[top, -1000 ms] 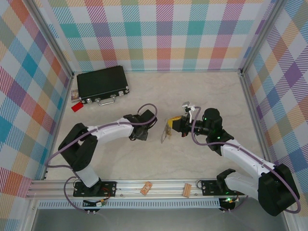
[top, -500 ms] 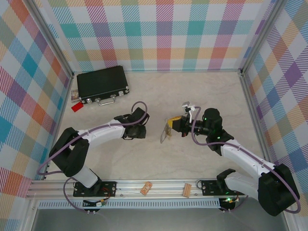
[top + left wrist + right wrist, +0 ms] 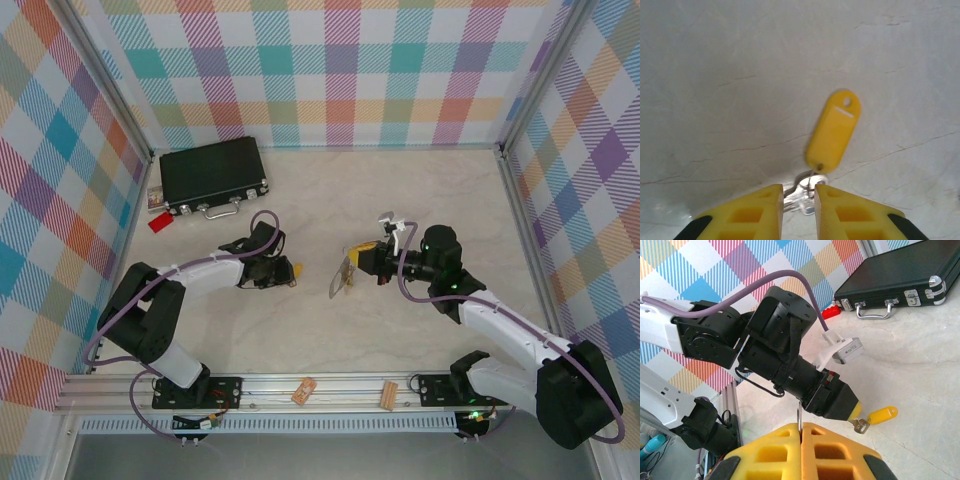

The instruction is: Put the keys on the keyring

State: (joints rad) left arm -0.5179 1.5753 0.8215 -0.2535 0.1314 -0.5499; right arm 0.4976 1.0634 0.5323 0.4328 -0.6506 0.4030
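ok so the bit that matters rn imo: the key (image 3: 834,131) looks to be lying on the counter (image 3: 400,190) right off the tip of the left tool (image 3: 799,190). Its silver shaft end sits between the yellow fingers (image 3: 752,215) and the yellow head points away from them, w/ the little hole at the far tip. From the top cam that long axis runs roughly up-and-down, so the head aims at the back of the counter, not across at the keyring (image 3: 343,279). There's a strip of bare counter between them, near but not touching. Left arm is obv the closer one to the key. Can't tell if the left tool is actually pinching the shaft or just straddling it, gap is narrow tho. Right tool (image 3: 801,426) is clenched on the keyring, which shows edge-on as a thin metal strip in its own cam, loop hanging twd the key side. My guess: the hole end has to get carried across to the ring, so the left arm does the travelling
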